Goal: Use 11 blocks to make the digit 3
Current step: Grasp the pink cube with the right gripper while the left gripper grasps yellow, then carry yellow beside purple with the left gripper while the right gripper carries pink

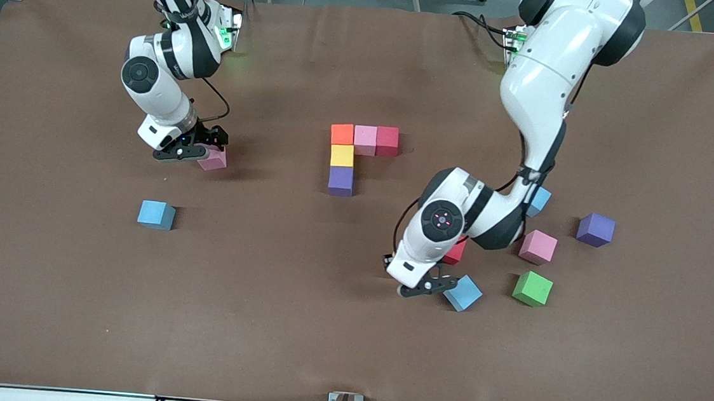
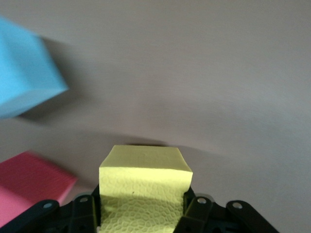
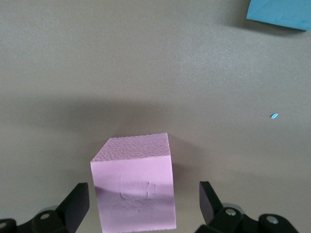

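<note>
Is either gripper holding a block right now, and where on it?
The left gripper clamps a yellow block by two opposite side faces. The right gripper is open around a pink block, holding nothing.

Both arms have glossy white rounded housings joined by black joint sections. The right arm (image 1: pixel 156 76) carries a round dark grey joint cap; the left arm (image 1: pixel 535 81) carries a round black cap with small red lights. Green indicator lights glow near each base. Thin black cables run along both arms. Each gripper, left gripper (image 1: pixel 430 288) and right gripper (image 1: pixel 198 150), is black, with silver screws at the finger mounts.
</note>
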